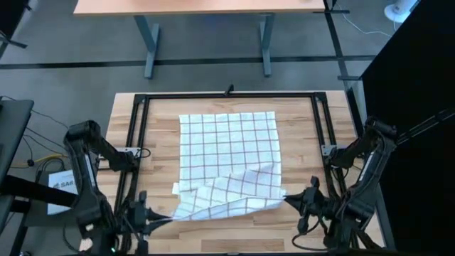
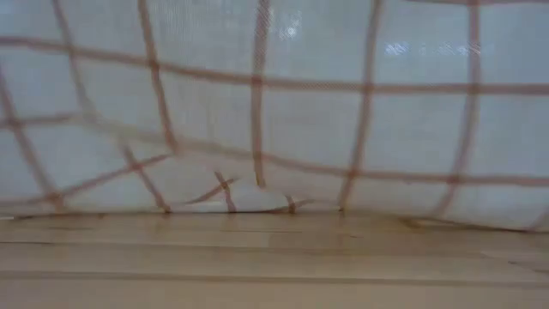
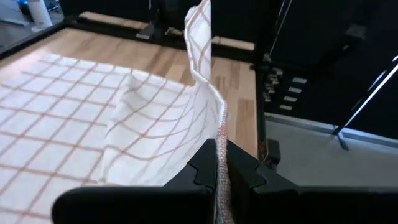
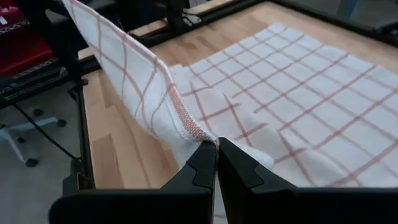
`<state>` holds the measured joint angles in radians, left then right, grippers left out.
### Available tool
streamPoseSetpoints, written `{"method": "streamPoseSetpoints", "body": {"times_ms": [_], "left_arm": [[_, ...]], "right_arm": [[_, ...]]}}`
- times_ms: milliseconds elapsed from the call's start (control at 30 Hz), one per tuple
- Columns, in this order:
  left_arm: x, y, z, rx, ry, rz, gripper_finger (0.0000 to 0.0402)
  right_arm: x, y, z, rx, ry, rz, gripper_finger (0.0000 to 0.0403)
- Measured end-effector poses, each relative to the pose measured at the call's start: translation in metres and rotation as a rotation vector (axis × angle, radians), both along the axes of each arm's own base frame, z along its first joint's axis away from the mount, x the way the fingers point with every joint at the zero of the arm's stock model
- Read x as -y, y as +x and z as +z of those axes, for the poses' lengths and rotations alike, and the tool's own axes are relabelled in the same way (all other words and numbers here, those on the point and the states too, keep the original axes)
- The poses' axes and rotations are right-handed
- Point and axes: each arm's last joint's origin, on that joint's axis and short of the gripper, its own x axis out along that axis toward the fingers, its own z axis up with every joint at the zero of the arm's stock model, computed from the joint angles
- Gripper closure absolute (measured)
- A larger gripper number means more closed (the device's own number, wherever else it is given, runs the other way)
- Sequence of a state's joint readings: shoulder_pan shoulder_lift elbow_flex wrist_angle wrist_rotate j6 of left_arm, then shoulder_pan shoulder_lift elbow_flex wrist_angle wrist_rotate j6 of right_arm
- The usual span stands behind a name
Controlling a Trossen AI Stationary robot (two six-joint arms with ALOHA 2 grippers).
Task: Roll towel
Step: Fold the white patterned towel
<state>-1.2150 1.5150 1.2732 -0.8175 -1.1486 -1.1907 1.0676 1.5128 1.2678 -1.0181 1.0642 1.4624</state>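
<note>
Surface: wooden table (image 1: 298, 121) inside a black frame (image 1: 229, 94).
Towel (image 1: 227, 153): flat on table, near edge lifted.
Left gripper (image 3: 219, 163): clenched on 1 near corner.
Right gripper (image 4: 217, 160): clenched on the other.
Room: desk (image 1: 206, 7) visible from above only.

left arm: near-left, elbow bent outward, left gripper (image 1: 165, 218) raised at the lifted near edge, fingers (image 3: 202, 163) pinched together on the towel (image 1: 229, 160) | right arm: near-right, right gripper (image 1: 290, 197) likewise clamped on cloth
</note>
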Motion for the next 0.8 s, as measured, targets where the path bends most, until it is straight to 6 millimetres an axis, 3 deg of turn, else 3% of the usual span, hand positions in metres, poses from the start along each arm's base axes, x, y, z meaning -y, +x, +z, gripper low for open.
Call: {"method": "streamPoseSetpoints", "body": {"times_ms": [200,500,633,800], "left_arm": [[0.023,0.007,-0.029,-0.037,-0.089,0.02,0.0401],[0.046,0.017,-0.04,0.016,-0.205,0.014,0.0401],[0.039,0.029,-0.03,0.03,-0.196,0.03,0.0401],[0.0,0.047,-0.002,0.016,-0.186,0.114,0.0401]], "right_arm": [[-0.009,-0.009,-0.005,-0.026,0.068,0.019,0.0403],[-0.024,-0.012,-0.009,-0.002,0.126,0.051,0.0403],[-0.022,-0.01,-0.013,-0.011,0.089,0.039,0.0403],[0.006,-0.001,-0.002,-0.04,0.027,-0.041,0.0403]]}}
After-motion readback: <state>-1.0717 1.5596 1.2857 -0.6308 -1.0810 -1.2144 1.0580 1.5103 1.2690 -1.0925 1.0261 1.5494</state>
